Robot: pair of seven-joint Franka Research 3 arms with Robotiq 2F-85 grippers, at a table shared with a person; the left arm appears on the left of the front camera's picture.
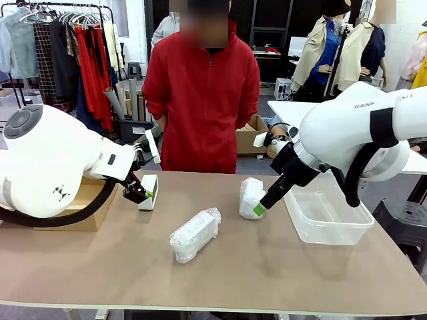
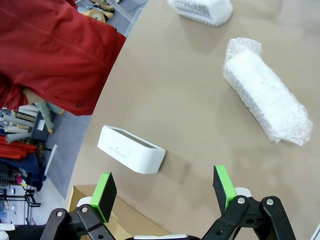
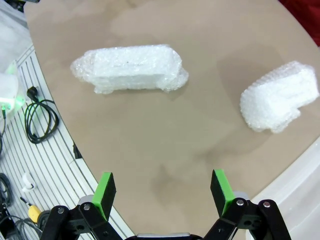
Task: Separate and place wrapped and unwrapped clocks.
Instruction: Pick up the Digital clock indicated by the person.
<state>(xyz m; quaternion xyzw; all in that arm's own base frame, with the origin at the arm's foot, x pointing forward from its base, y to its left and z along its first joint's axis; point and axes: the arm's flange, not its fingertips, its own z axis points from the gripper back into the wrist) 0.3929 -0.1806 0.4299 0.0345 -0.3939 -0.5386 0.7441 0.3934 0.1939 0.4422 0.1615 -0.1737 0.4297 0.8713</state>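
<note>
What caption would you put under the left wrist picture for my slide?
Open left gripper aimed at the bare white clock, two bubble-wrapped clocks lying beyond on the brown table.

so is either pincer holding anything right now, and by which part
Nothing is held: the left pincer and the right pincer are both open and empty.
</note>
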